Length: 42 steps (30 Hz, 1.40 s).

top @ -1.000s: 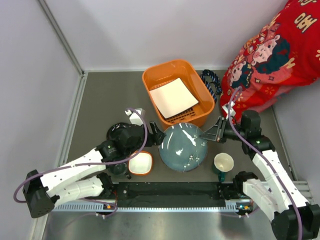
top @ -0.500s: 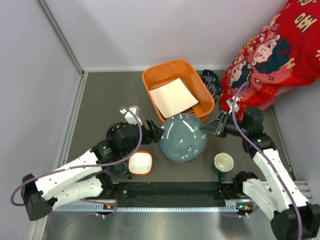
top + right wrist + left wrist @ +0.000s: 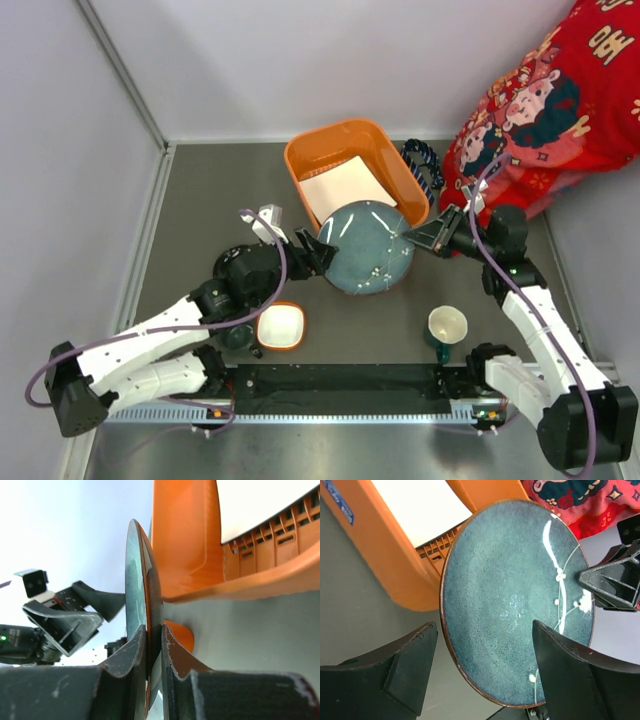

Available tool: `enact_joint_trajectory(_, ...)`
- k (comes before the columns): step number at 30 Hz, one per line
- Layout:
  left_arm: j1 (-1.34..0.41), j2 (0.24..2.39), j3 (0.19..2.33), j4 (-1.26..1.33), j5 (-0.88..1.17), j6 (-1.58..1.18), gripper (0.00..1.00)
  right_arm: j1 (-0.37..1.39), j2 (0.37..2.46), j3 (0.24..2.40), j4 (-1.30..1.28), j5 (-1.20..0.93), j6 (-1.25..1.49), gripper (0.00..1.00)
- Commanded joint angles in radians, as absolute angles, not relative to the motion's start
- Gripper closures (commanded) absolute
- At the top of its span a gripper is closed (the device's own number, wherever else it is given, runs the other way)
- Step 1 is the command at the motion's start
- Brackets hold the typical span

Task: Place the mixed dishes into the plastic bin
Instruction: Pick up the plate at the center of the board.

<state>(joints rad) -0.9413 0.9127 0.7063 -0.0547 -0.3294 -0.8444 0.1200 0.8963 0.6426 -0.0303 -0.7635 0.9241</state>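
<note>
Over the last second the blue-grey plate (image 3: 367,248) was carried a short way, up to the near rim of the orange bin (image 3: 300,160). The right gripper (image 3: 152,632) is clamped on its right edge. The left gripper (image 3: 484,627) is spread apart beside its left edge. The white square plate (image 3: 340,185) is already lying in the bin. Tipping in is judged imminent.

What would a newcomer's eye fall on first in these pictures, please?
Most striking is the large blue-grey plate, held up over the near rim of the orange plastic bin, its right edge pinched in the right pincer. The left pincer stands open at the plate's left edge, and a white square plate already lies inside the bin.
</note>
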Motion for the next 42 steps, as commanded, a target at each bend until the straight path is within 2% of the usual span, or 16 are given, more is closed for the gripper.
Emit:
enact_joint_trajectory(1, -0.936, 0.937, 0.695, 0.075, -0.31, -0.865, 0.19, 0.106, 0.899, 0.678, 0.216, -0.819, 1.054, 1.0)
enact_joint_trajectory(11, -0.923, 0.933, 0.634, 0.19, -0.279, -0.905, 0.22, 0.106, 0.94, 0.65, 0.376, -0.847, 1.164, 1.0)
enact_joint_trajectory(16, -0.917, 0.937, 0.618, 0.23, -0.272, -0.917, 0.33, 0.107, 0.95, 0.638, 0.414, -0.854, 1.187, 1.0)
enact_joint_trajectory(23, -0.905, 0.968, 0.624, 0.285, -0.238, -0.93, 0.56, 0.107, 0.948, 0.641, 0.41, -0.865, 1.184, 1.0)
enact_joint_trajectory(24, -0.904, 0.976, 0.629, 0.291, -0.233, -0.93, 0.65, 0.107, 0.948, 0.641, 0.408, -0.865, 1.184, 1.0)
enact_joint_trajectory(26, -0.902, 0.98, 0.63, 0.301, -0.224, -0.934, 0.77, 0.107, 0.946, 0.64, 0.402, -0.865, 1.178, 1.0)
enact_joint_trajectory(28, -0.9, 0.983, 0.63, 0.307, -0.221, -0.94, 0.99, 0.107, 0.945, 0.644, 0.394, -0.867, 1.166, 1.0)
enact_joint_trajectory(35, -0.897, 0.988, 0.64, 0.339, -0.195, -0.933, 1.0, 0.112, 0.942, 0.672, 0.262, -0.874, 1.056, 0.99)
enact_joint_trajectory(36, -0.896, 0.995, 0.643, 0.344, -0.189, -0.933, 1.0, 0.106, 0.94, 0.672, 0.243, -0.877, 1.045, 0.91)
enact_joint_trajectory(42, -0.888, 1.028, 0.658, 0.391, -0.152, -0.954, 1.0, 0.107, 0.945, 0.65, 0.213, -0.9, 1.0, 0.68)
